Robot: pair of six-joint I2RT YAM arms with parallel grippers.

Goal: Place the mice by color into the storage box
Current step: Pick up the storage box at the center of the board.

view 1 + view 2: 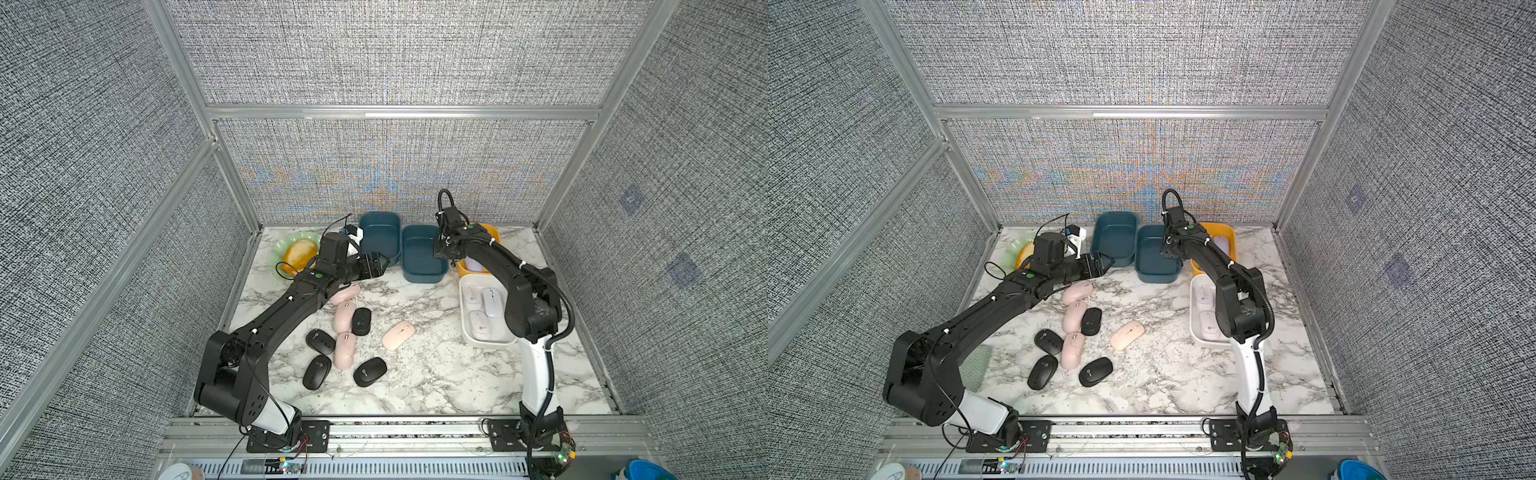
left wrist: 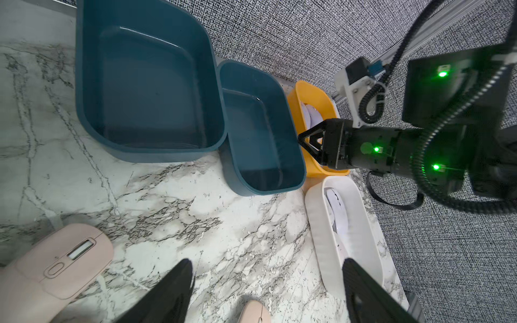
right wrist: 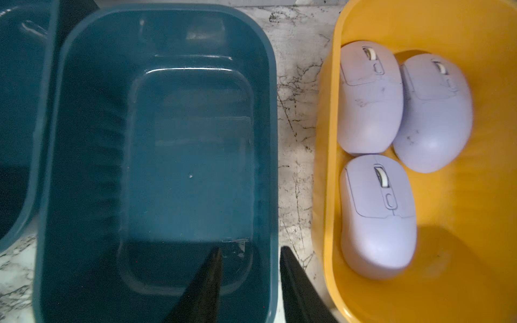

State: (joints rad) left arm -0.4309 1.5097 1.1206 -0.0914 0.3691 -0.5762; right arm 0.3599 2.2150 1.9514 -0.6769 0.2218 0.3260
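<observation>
Left gripper (image 2: pixel 267 263) gapes wide and empty, with bare marble table (image 2: pixel 223 237) between its fingers and a pink mouse (image 2: pixel 254 311) palmward. Right gripper (image 3: pixel 249 249), part-open and empty, has a finger either side of the teal box (image 3: pixel 265 125) rim. The lilac mice (image 3: pixel 375 215) lie beyond its outer finger in the yellow box (image 3: pixel 489 195).

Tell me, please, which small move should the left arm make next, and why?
Probably lower the open left pincer around the nearest pink mouse: it hovers empty near it, pink and black mice lie unsorted on the table, and both blue boxes are empty.
</observation>
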